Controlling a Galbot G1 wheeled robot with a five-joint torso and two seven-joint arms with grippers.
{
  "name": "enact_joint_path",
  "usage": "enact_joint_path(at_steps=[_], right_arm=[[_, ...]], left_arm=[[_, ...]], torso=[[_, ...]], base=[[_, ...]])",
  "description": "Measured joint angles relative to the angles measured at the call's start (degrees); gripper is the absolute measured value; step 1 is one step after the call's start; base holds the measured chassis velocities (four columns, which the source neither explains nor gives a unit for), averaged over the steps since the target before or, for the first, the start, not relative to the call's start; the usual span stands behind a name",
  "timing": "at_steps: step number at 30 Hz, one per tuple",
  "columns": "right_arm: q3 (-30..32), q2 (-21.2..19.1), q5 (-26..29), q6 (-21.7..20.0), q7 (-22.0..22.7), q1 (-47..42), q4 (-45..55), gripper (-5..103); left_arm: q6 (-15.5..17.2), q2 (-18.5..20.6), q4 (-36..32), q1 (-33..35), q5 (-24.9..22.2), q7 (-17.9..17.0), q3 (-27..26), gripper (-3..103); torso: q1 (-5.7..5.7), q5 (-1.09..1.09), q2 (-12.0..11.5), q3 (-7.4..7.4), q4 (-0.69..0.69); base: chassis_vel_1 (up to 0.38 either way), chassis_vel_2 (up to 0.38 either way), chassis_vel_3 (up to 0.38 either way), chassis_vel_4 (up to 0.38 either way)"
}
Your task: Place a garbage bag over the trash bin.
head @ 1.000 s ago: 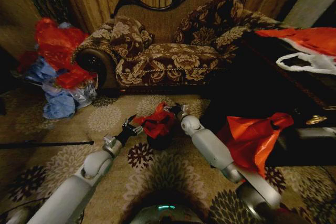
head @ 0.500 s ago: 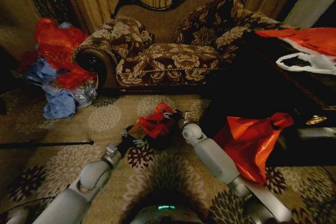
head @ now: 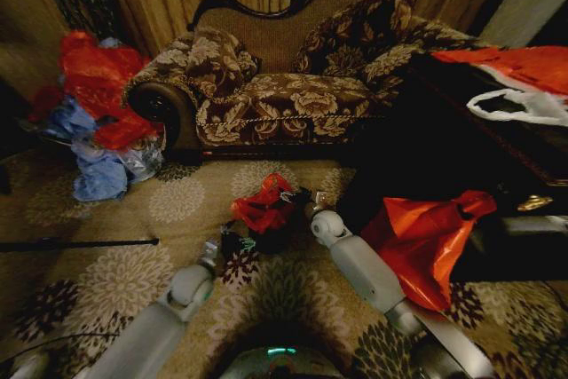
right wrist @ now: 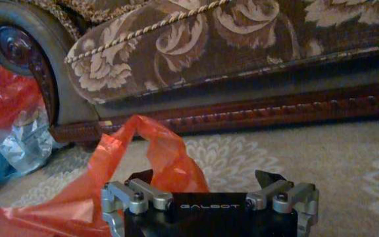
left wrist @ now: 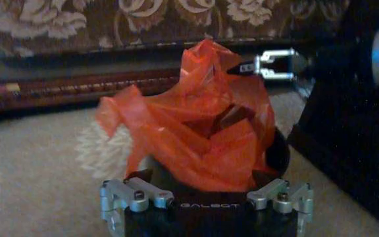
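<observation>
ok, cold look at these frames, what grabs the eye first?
The crumpled red garbage bag bunched on top of the small black trash bin on the floral carpet, in front of the patterned sofa. Both grippers flank it: the left gripper low beside the bin, the right gripper up at the bag's far side. Next, the heap of red and blue bags by the sofa's left end.

Open carpet point(head: 133, 281) left — sofa point(head: 266, 104) behind
</observation>
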Motion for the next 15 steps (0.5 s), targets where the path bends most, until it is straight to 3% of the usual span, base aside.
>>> enact_joint_path(at_steps=[2,5,6,7,11,15], right_arm=[[0.14,-0.01,-0.2,0.02,-0.2,0.02,-0.38,100],[0.48,0.1,-0.85,0.26,-0.82,0.01,-1.37,100],[0.48,0.1,-0.85,0.26,-0.82,0.01,-1.37,100],[0.65,0.22,-0.94,0.29,-0.93,-0.04,-1.64,100],[0.93,0.42,0.34,-0.05,-0.93,-0.22,-1.9,100],[0.92,0.29,0.42,-0.21,-0.99,-0.28,-2.27,100]], left_arm=[[0.75,-1.03,0.02,-0.66,-1.29,-1.88,0.61,100],[2.94,-2.86,-0.38,-2.0,-4.74,-8.44,1.65,100],[2.94,-2.86,-0.38,-2.0,-4.74,-8.44,1.65,100],[4.05,-3.58,-0.69,-2.54,-6.6,-11.6,1.8,100],[5.38,-4.79,-0.97,-2.93,-8.47,-15.06,0.9,100],[5.01,-5.46,-0.91,-2.89,-9.96,-15.51,-0.04,100]], torso=[[0.0,0.01,0.0,0.0,0.0],[0.0,0.01,0.0,0.0,0.0],[0.0,0.01,0.0,0.0,0.0],[0.0,0.01,0.0,0.0,0.0],[0.0,0.02,0.0,0.0,0.0],[0.0,0.0,0.0,0.0,0.01]], base=[[0.0,0.0,0.0,0.0],[0.0,0.0,0.0,0.0],[0.0,0.0,0.0,0.0],[0.0,0.0,0.0,0.0],[0.0,0.0,0.0,0.0],[0.0,0.0,0.0,0.0]])
